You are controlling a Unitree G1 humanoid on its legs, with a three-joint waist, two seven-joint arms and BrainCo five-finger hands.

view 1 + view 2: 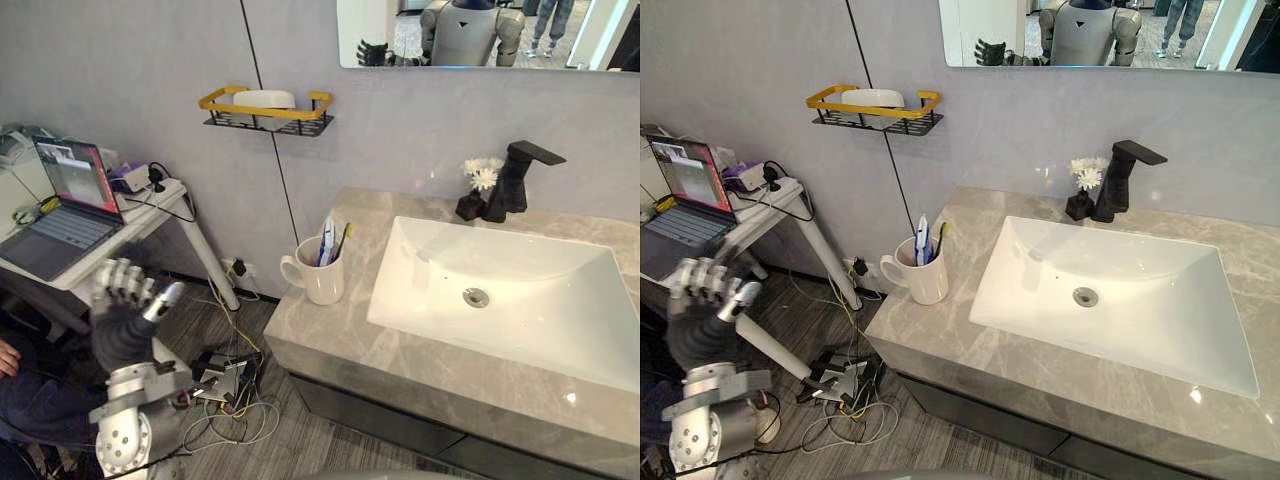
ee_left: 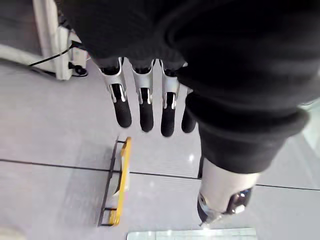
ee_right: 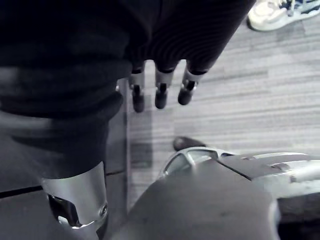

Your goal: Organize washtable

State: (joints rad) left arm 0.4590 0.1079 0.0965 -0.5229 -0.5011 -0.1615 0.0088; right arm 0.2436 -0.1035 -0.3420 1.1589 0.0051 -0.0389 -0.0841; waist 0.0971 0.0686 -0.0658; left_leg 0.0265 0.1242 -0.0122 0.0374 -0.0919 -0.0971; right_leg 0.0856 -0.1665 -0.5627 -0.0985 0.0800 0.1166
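Mug [image 1: 318,272], white, stands upright on the grey stone counter [image 1: 330,335] near its left front corner, just beside the white basin [image 1: 430,285]. A toothbrush [image 1: 343,240] and a tube [image 1: 327,240] lean loose inside it. Its handle [image 1: 289,270] faces away from the basin, toward the robot's left. A black tap [image 1: 520,175] and a small white flower [image 1: 482,175] sit at the back of the counter, and a yellow-rimmed wire shelf [image 1: 215,100] hangs on the wall above. The left hand [image 1: 125,300] is raised well apart from the counter, near a laptop [image 1: 65,205], with its fingers straight and spread and nothing in it. The right hand [image 3: 160,95] hangs over the floor [image 3: 250,100], its fingers loose and empty. The mug looks ceramic, so it is probably stiff, fairly heavy, smooth enough to slip, and breakable. A grip round its body or through the handle seems safest, keeping it upright so the contents stay in.
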